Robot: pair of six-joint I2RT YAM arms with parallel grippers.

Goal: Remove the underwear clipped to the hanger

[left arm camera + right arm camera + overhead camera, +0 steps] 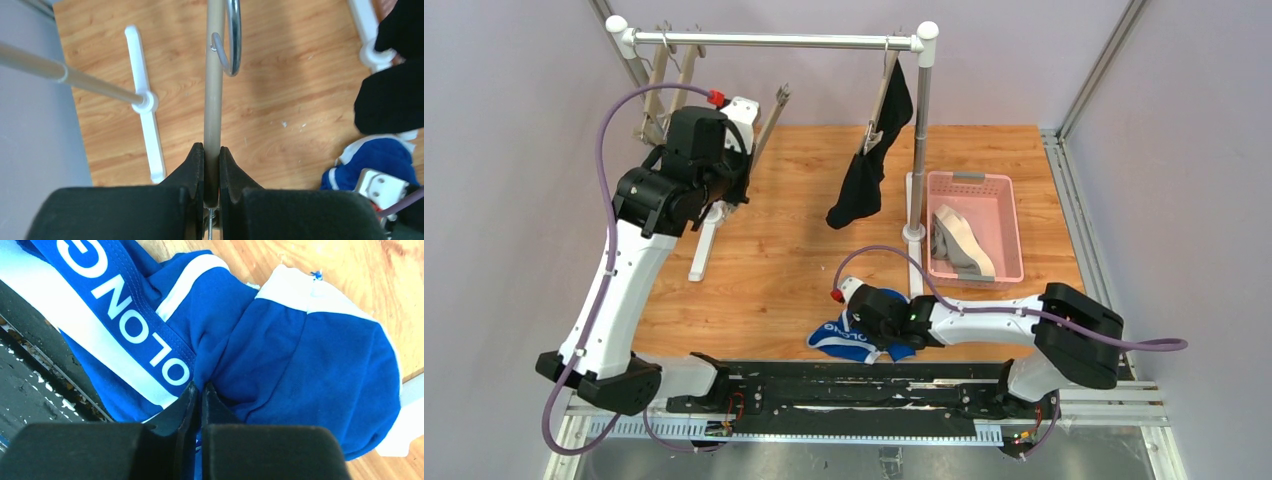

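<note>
The black brief point(861, 185) hangs clipped to a beige hanger point(882, 100) at the right end of the rail; it also shows in the left wrist view point(395, 95). My left gripper point(212, 150) is shut on the bar of another beige hanger point(213, 90), raised at the back left point(746, 140). The blue brief point(280, 350) with white lettering lies at the table's near edge point(836, 340). My right gripper point(201, 387) is shut on a fold of it, low over the table point(869, 325). The grey brief point(959, 242) lies in the pink basket point(969, 178).
A white clothes rack with a metal rail point(774, 40) stands across the back; its feet point(145, 105) rest on the wooden table. More empty hangers point(669, 80) hang at the rail's left end. A black strip point(30, 380) runs along the near edge.
</note>
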